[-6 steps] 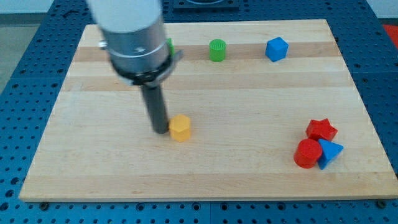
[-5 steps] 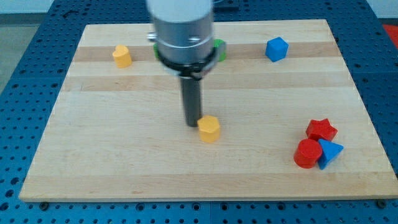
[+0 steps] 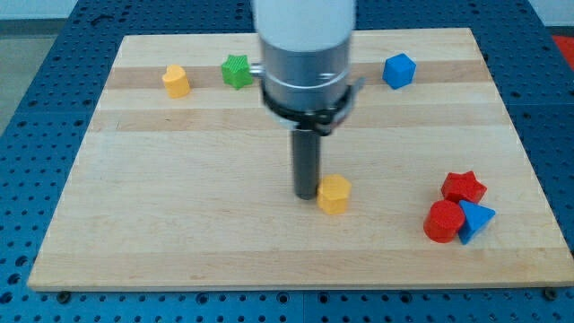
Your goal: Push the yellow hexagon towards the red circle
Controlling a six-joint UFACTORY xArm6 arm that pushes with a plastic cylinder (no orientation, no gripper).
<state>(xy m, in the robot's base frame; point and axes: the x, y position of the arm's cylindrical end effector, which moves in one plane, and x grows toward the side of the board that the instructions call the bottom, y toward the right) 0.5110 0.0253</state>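
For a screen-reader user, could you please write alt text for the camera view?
My tip touches the view's left side of the yellow hexagon mid-board, with the red circle far to the view's right, beside a red star and blue triangle.

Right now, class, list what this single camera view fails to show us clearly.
- Board strip behind the arm: hidden by the arm body at the view's top; any block there cannot be seen.
- Contact between my tip and the yellow hexagon: too close to tell.
- Blue block beside the red circle: partly covered, shape uncertain.
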